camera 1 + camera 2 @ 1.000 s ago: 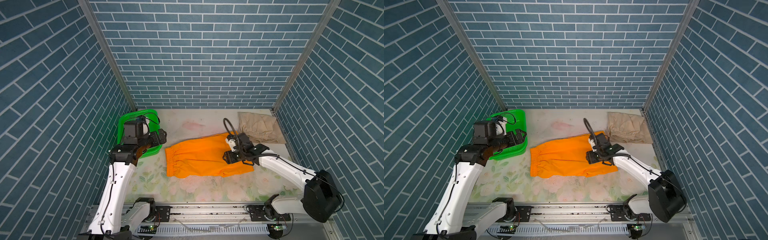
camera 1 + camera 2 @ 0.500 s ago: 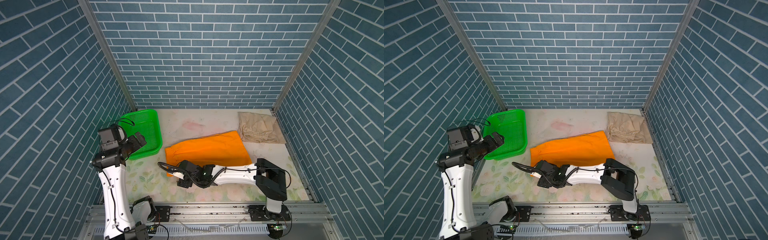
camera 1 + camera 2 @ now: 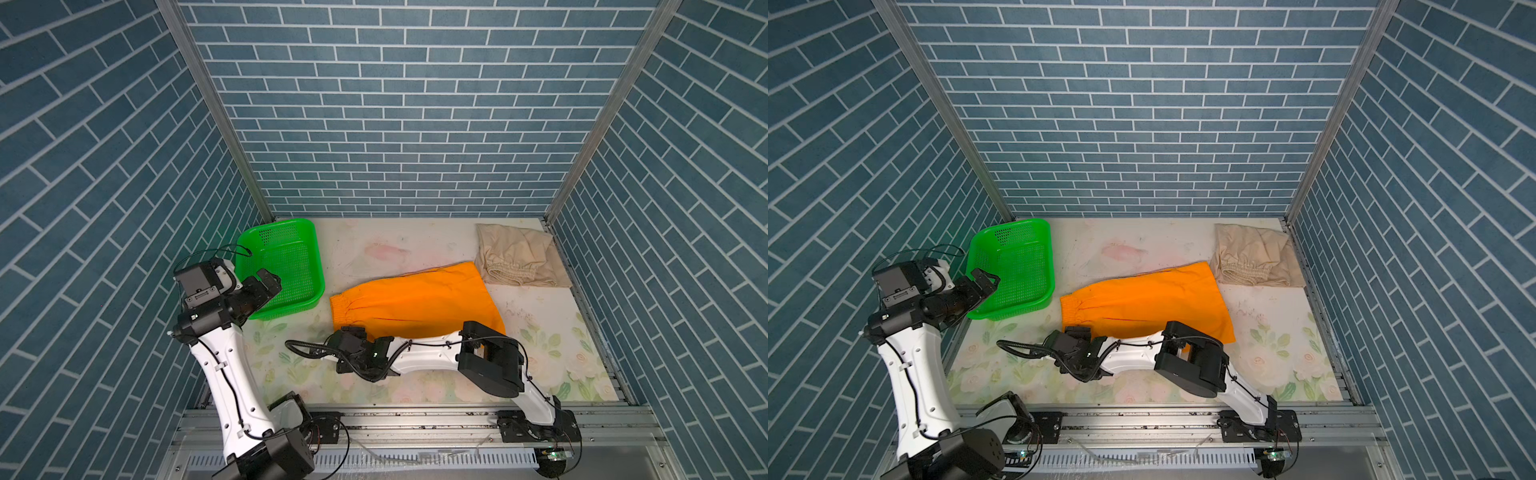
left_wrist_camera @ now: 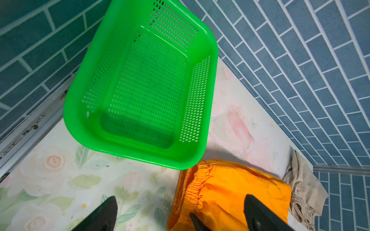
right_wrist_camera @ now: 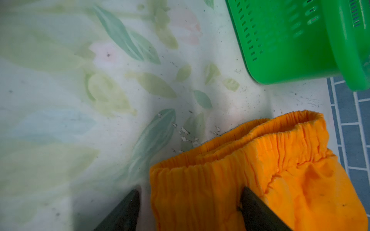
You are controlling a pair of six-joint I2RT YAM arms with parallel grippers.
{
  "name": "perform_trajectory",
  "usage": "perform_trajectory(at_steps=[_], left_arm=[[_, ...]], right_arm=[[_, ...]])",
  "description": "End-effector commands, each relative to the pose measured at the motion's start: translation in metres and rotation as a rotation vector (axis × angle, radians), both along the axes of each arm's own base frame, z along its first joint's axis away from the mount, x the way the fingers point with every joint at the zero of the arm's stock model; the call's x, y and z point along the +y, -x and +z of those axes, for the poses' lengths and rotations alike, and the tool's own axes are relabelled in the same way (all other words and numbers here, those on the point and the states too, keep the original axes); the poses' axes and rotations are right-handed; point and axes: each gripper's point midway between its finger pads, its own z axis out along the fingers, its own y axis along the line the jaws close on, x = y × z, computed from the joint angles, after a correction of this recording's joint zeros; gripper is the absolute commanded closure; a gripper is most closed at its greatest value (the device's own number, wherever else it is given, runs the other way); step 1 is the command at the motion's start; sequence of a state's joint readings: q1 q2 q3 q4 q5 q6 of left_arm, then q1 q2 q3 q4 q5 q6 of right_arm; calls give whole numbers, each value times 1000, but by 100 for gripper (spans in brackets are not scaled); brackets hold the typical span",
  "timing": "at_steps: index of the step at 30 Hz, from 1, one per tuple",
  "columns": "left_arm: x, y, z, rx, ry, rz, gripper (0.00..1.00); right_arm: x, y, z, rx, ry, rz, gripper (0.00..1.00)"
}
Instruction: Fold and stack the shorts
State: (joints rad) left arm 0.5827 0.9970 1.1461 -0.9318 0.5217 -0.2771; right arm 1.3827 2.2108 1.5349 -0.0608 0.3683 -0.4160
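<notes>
**Cell seen from above, with both wrist views.** The orange shorts (image 3: 415, 299) lie flat mid-table. Their waistband (image 5: 240, 156) points toward the basket (image 3: 286, 266) and their legs toward the beige shorts (image 3: 515, 257). The beige pair sits rumpled in the far right corner, just beside the orange leg end and perhaps touching it. Nothing is stacked.

**Change over the last second.** The right arm was held above the leg end of the orange pair a second ago. It now lies low along that pair's near edge, and the right gripper (image 5: 189, 190) has come to the near corner of the waistband. Its jaws stand apart: one finger is over the bare table (image 3: 540, 345) just beside the cloth, the other over the cloth. Nothing is pinched.

The left gripper (image 4: 180, 198) was over the basket before. It is now drawn back toward the left wall by the basket's near corner, with jaws released wide and empty.

From above, the orange outline looks much as it did. Its near edge is hidden under the arm, so a lengthwise fold cannot be confirmed. The right wrist view shows the waistband layers doubled.

**Meaning, as a judgement.** The right side is set to pinch the waistband corner, probably to carry it over toward the legs. The left arm has cleared the way. The stacking onto or beside the beige pair is not yet done.
</notes>
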Motion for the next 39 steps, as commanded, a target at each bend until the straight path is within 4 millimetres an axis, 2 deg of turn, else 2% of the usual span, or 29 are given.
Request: perform_trajectory(at_steps=[1, 3, 5, 7, 8, 9, 10, 13, 20, 25, 27, 31, 34, 39], left_arm=[[-7, 3, -6, 9, 29, -30, 0], [-8, 3, -8, 10, 36, -32, 0], [-12, 3, -12, 11, 60, -41, 0], [-16, 2, -21, 16, 97, -55, 0], [-18, 3, -25, 26, 106, -58, 0], [-18, 4, -30, 38, 107, -62, 0], [-17, 6, -36, 58, 102, -60, 0], [-19, 13, -47, 99, 113, -55, 0], [-46, 18, -70, 98, 277, -65, 0], [-93, 11, -86, 110, 371, -155, 0], [-106, 6, -94, 106, 390, -163, 0], [-124, -7, -119, 72, 552, -167, 0], [-132, -10, -141, 97, 588, -159, 0], [-146, -21, -155, 91, 631, -180, 0]], right_arm=[[-15, -11, -18, -49, 109, -6, 28], [-18, -11, -23, -39, 117, -6, 41], [-19, -10, -26, -22, 110, -10, 63], [-18, -10, -20, 19, 62, -26, 90], [-17, -9, -15, 46, 33, -30, 97], [-16, -11, -8, 72, -7, -45, 100], [-15, -13, 6, 97, -63, -55, 100], [-17, -20, 30, 178, -208, -94, 100], [-39, -25, 67, 290, -484, -120, 100], [-44, -23, 68, 275, -514, -100, 100], [-44, -22, 66, 273, -508, -94, 100], [-43, -21, 65, 278, -509, -86, 100], [-42, -19, 65, 284, -517, -76, 100], [-39, -18, 66, 293, -529, -66, 100]])
